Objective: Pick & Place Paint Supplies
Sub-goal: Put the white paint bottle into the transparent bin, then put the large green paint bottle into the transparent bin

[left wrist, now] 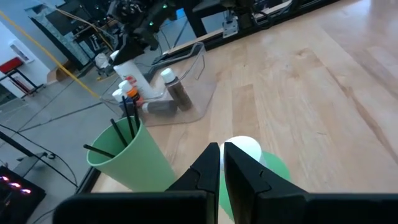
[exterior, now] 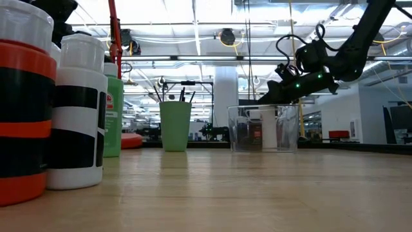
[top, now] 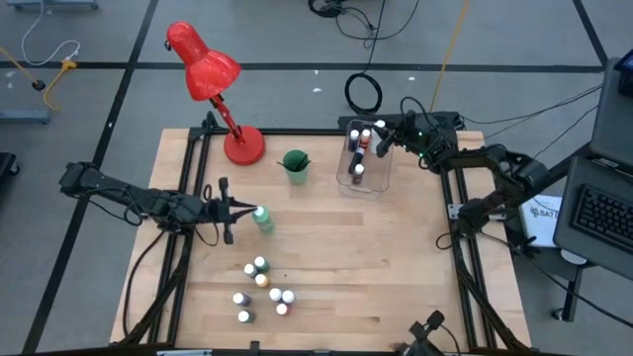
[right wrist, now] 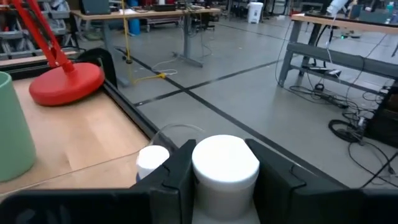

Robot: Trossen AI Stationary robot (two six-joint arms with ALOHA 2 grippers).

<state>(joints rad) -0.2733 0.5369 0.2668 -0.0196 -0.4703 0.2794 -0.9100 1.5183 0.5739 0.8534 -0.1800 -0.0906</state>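
Observation:
My right gripper (top: 384, 135) hangs over the clear bin (top: 346, 178) at the far right, shut on a tall white bottle (left wrist: 127, 67). Other small bottles (left wrist: 176, 89) stand in the bin. My left gripper (top: 244, 211) is shut at mid-left, its tips right at the white cap (left wrist: 244, 148) of a green bottle (top: 263, 220) that stands upright on the table. Several tiny white-capped paint bottles (top: 262, 287) stand on their bases near the front. A green cup (top: 294, 165) holds dark brushes (left wrist: 127, 121). My left gripper's shut tips (left wrist: 211, 163) reach the green bottle's cap from the table's left; I cannot tell whether they touch it. My right gripper pinches the white bottle's top (right wrist: 225, 163) between its two fingers (right wrist: 180, 168), coming in about level from the table's right. The bottle stands upright, its lower part (exterior: 269, 129) inside the bin; whether its base rests there I cannot tell.
A red desk lamp (top: 213, 79) stands at the far left, its base (top: 244, 146) beside the cup. In the low view two small bottles (exterior: 77, 109) stand very close to the camera. Bare wood lies between the front bottles and the bin.

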